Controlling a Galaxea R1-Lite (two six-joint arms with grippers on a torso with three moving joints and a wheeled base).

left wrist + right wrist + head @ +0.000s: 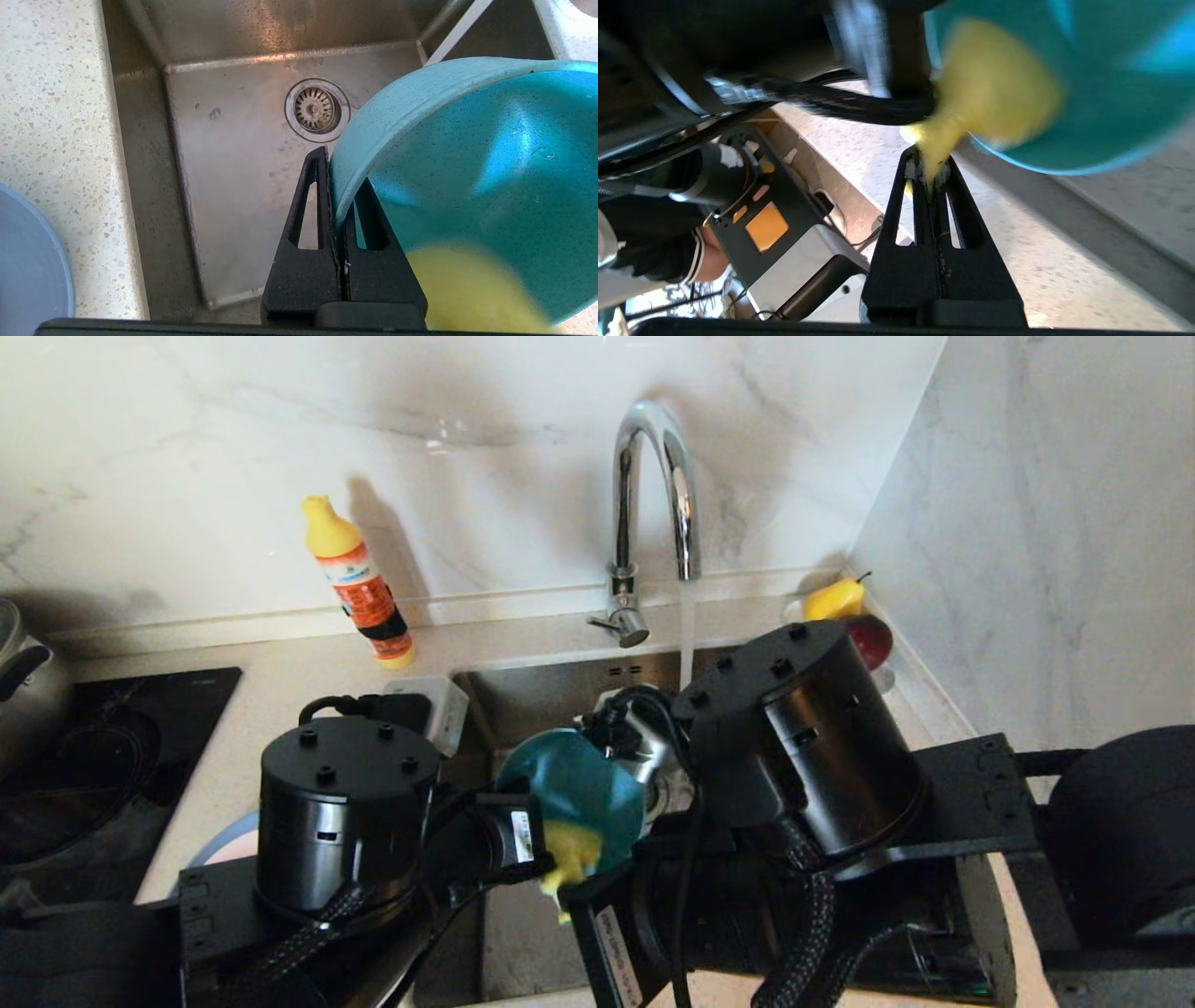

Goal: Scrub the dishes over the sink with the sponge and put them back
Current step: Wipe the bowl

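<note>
The left gripper (pixel 337 205) is closed on the rim of the teal bowl (pixel 574 784), one finger (pixel 308 219) outside the wall and one inside. The bowl is held tilted above the sink (pixel 233 186), its opening facing the right arm. The right gripper (pixel 930 175) is clamped on a pinched corner of the yellow sponge (pixel 994 102); the sponge body lies against the bowl's inner face, near the lower rim.

Below the bowl, the basin floor is open around the one drain strainer (pixel 316 109). One faucet (pixel 653 495) runs a thin stream into the rear of the sink. On the surface (pixel 51 116) left of the sink edge, the edge of one grey-blue plate (pixel 28 266) is visible. One orange bottle (pixel 359 583) stands at the back wall, close to the sink. One pear (pixel 834 600) and one red apple (pixel 870 639) sit in the right rear corner.
</note>
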